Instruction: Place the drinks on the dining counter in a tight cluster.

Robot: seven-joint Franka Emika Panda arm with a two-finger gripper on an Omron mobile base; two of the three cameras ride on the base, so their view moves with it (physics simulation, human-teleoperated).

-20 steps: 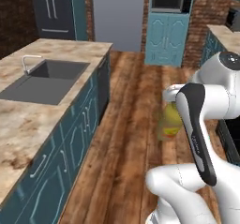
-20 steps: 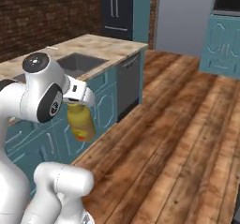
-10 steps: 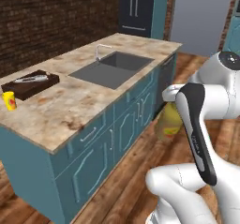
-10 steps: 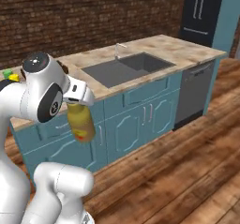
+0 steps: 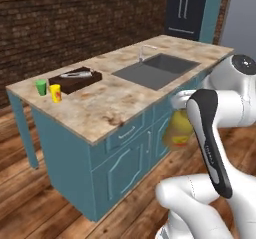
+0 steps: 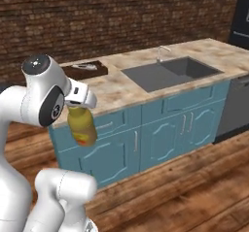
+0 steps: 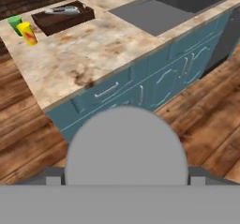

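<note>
In your left base view, the tool grips the olive-yellow bottle, which hangs off the floor in front of the teal cabinets, beside the marbled table. A green cup and a yellow cup stand near a dark tray. Your right base view shows the bottle under the wrist, level with the table's edge. In your hand view its grey cap sits between the fingers, with the sink beyond.

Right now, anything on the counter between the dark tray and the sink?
No. In the hand view the marbled top of the dining counter between the dark tray and the sink is bare stone.
</note>
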